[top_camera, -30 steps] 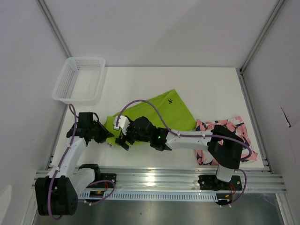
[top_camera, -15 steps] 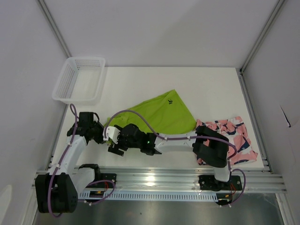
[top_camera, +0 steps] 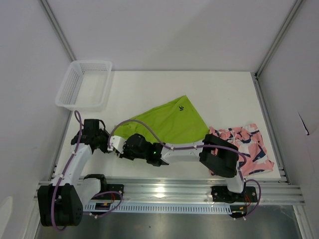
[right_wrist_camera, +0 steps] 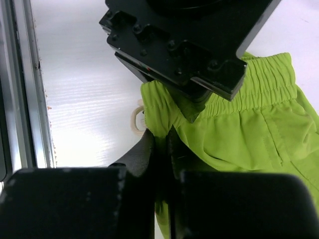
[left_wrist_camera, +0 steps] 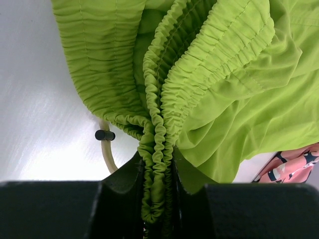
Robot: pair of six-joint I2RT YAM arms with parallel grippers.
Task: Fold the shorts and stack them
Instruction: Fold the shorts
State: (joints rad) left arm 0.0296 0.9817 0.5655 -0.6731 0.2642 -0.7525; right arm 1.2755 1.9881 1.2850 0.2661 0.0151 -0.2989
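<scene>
1. The white table [top_camera: 224, 94] carried everything, and my two arms reached in from its near edge.
2. The lime green shorts [top_camera: 169, 122] lay spread across the middle, with the waistband bunched toward the near left.
3. The pink shorts [top_camera: 251, 147] lay crumpled at the near right, just beside the green pair and partly under my right arm.
4. The white mesh basket [top_camera: 91, 62] stood at the far left corner, well apart from both pairs.
5. My left gripper [left_wrist_camera: 158, 172] was pinched tight on the gathered elastic waistband.
6. My right gripper [right_wrist_camera: 160, 144] was closed narrow on the green fabric edge, right beside the left one.
7. A cream drawstring [left_wrist_camera: 105, 152] looped onto the table beside the waistband.
</scene>
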